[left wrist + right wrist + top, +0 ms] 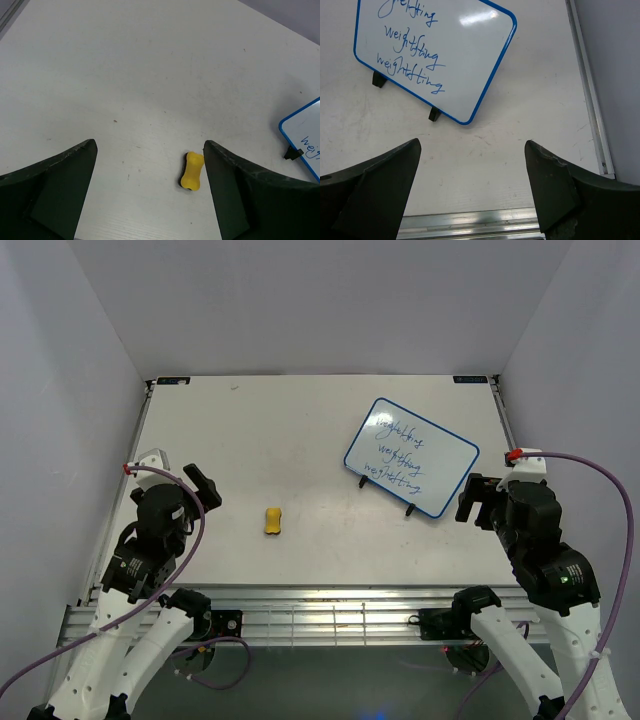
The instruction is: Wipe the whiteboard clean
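A blue-framed whiteboard [411,456] with three lines of blue writing stands on small black feet at the right middle of the table; it also shows in the right wrist view [435,55] and at the edge of the left wrist view [306,140]. A yellow bone-shaped eraser [272,521] lies flat near the table's centre, seen in the left wrist view [192,171] close to the right finger. My left gripper [203,488] is open and empty, left of the eraser. My right gripper [478,502] is open and empty, just right of the whiteboard's near corner.
The white table [300,430] has a metal rail along its near edge [470,220] and along its right side [587,90]. Grey walls enclose the table at the left, back and right.
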